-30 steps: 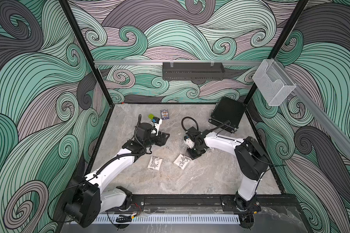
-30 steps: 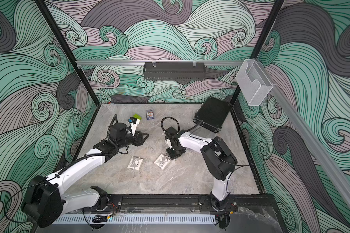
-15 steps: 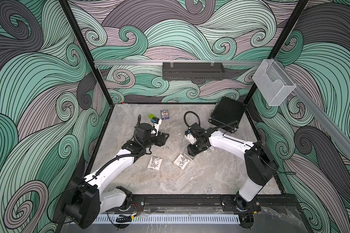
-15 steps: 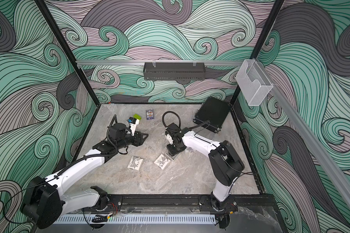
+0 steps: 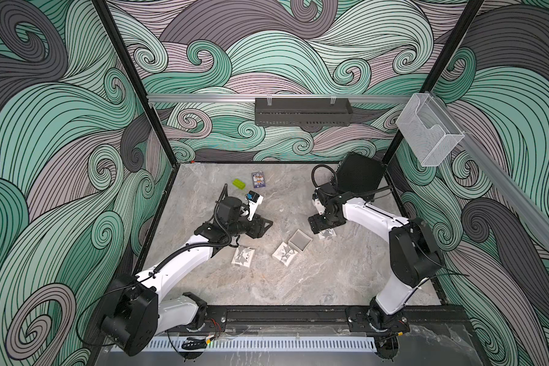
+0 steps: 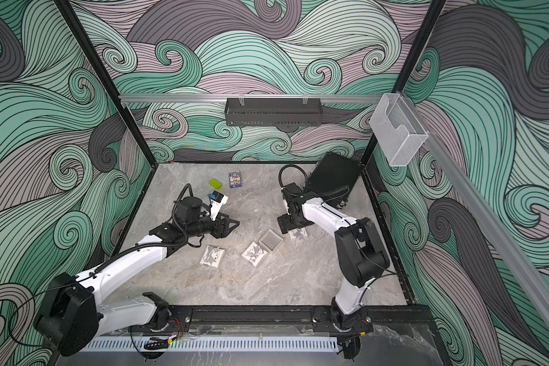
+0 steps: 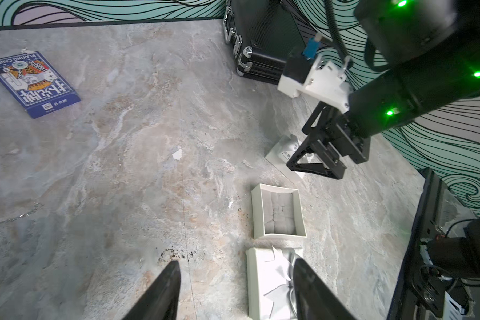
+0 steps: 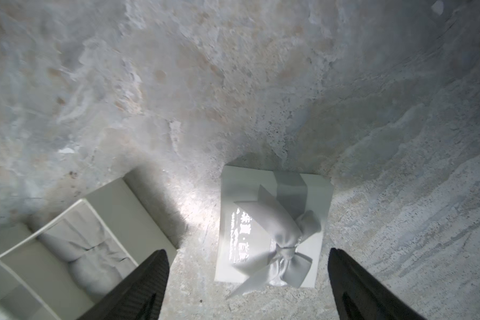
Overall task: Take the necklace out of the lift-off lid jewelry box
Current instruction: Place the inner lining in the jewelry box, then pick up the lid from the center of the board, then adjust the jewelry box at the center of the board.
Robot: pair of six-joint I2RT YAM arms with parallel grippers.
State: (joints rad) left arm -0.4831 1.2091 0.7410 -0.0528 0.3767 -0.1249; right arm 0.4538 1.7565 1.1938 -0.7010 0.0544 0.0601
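Observation:
The jewelry box base (image 5: 300,240) (image 6: 270,244) stands open at mid table. Its grey cushion (image 7: 279,212) (image 8: 75,249) shows no necklace. The lift-off lid (image 5: 327,234) (image 6: 298,234) (image 7: 281,151), white with a grey bow (image 8: 272,232), lies flat on the table just right of the base. My right gripper (image 5: 319,226) (image 6: 287,221) (image 8: 245,253) hangs open right over the lid, its fingers apart on either side and not touching it. My left gripper (image 5: 263,226) (image 6: 232,225) (image 7: 236,263) is open and empty, left of the base.
Two closed white boxes with bows (image 5: 284,253) (image 5: 243,256) lie near the base. A card pack (image 5: 258,179), a green block (image 5: 239,183) and a black case (image 5: 357,177) sit at the back. A thin chain (image 7: 17,217) lies on the table.
My right gripper moved to the right from the base to over the lid and opened. The left arm has barely moved.

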